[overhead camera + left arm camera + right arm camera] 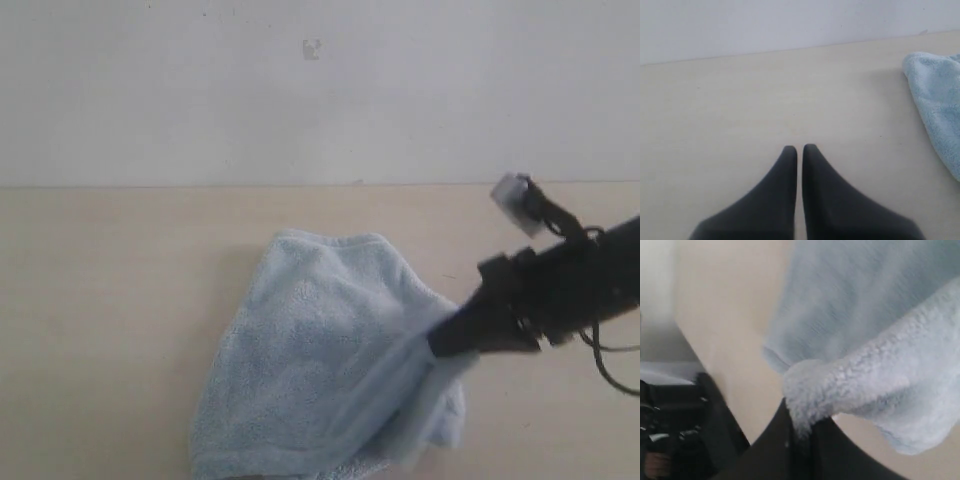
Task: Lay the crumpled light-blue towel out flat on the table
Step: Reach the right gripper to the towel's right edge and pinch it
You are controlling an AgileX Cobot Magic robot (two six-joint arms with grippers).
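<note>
The light-blue towel [320, 360] lies bunched and folded on the beige table [110, 300], near its front edge. My right gripper [440, 340] reaches in from the right and is shut on a fold of the towel's right edge, lifting it off the table. Up close, the right gripper [802, 427] pinches a fluffy towel [865, 360] fold between its dark fingers. My left gripper [799, 149] is shut with nothing in it, high over bare table [740, 100], with an end of the towel [940, 105] off to its side. No tag shows.
A white-grey wall [320, 90] rises behind the table's far edge. Beyond the table edge in the right wrist view stands dark equipment [675, 430]. A small white part [512, 198] sits on the right arm.
</note>
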